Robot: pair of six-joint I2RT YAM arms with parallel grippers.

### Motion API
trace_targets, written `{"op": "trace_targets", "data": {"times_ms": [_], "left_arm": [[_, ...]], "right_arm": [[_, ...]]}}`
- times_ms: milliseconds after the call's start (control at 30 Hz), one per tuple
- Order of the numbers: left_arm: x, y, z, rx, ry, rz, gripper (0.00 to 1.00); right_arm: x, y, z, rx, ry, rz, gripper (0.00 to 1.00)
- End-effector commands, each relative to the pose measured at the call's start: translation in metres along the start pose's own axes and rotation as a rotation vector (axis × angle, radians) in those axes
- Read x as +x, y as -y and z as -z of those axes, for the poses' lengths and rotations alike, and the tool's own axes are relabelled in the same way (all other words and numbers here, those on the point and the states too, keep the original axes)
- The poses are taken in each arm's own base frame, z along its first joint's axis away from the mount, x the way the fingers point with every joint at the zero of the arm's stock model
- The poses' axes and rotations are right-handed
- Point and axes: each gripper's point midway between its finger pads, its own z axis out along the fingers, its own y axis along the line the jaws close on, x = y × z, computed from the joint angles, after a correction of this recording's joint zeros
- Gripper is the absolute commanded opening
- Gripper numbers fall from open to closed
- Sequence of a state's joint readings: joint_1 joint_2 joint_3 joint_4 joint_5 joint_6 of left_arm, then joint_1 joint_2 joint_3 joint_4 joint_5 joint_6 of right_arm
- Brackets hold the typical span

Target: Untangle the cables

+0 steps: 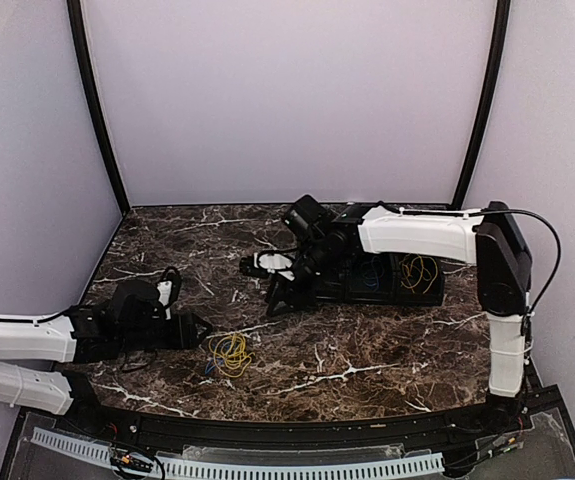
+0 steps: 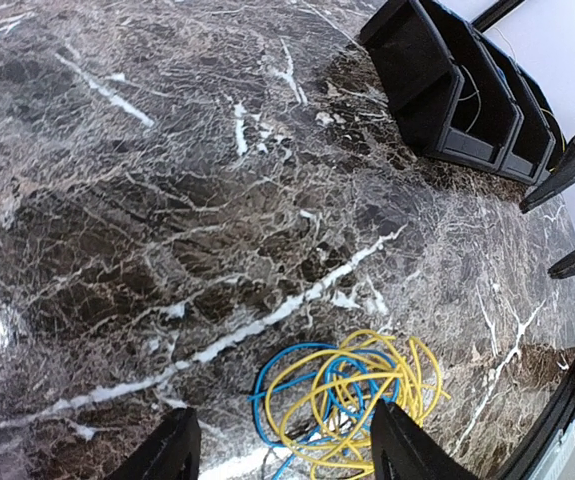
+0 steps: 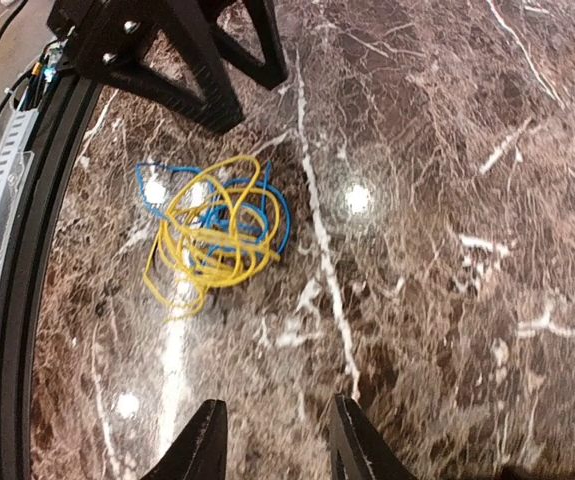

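The cables [image 2: 347,400], yellow and blue looped together, are lying on the near part of the bench [image 2: 167,200], just ahead of the left gripper [image 2: 287,445], whose jaws are gaping wide. The right gripper [image 3: 272,440], also open and empty, is hovering farther back. Ideally each is pinching one colour at the tangle's edge, then easing apart slowly.

Left hand [image 2: 285,452] and right hand [image 3: 275,442] both gape, empty.

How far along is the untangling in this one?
Seemingly done: a yellow wire and a blue wire lie in the black plastic bins. In hand: nothing, left pincer and right pincer both open and empty. Left: the intertwined yellow and blue cable bundle on the dark marble table.
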State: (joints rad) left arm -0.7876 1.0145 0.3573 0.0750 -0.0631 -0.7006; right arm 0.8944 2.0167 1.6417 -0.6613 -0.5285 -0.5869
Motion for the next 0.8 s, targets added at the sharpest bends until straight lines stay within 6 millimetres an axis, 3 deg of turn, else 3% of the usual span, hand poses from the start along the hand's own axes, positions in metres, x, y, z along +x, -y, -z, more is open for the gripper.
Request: {"op": "trace_targets", "data": {"times_ms": [0,100,267,767], "left_arm": [[0.014,-0.012,0.006,-0.007,-0.02,0.078,0.61],[0.019,-0.018,0.01,-0.007,-0.015,0.104,0.61],[0.015,-0.02,0.018,-0.004,0.023,0.098,0.61],[0.022,-0.021,0.002,-0.016,-0.019,0.055,0.6]], "right_arm": [[-0.027,0.005,-0.037,-0.05,0.059,0.067,0.38],[-0.028,0.006,-0.058,-0.082,0.057,0.071,0.38],[-0.026,0.006,-0.074,-0.099,0.065,0.077,0.38],[-0.03,-0.004,-0.095,-0.196,0.086,0.054,0.37]]}}
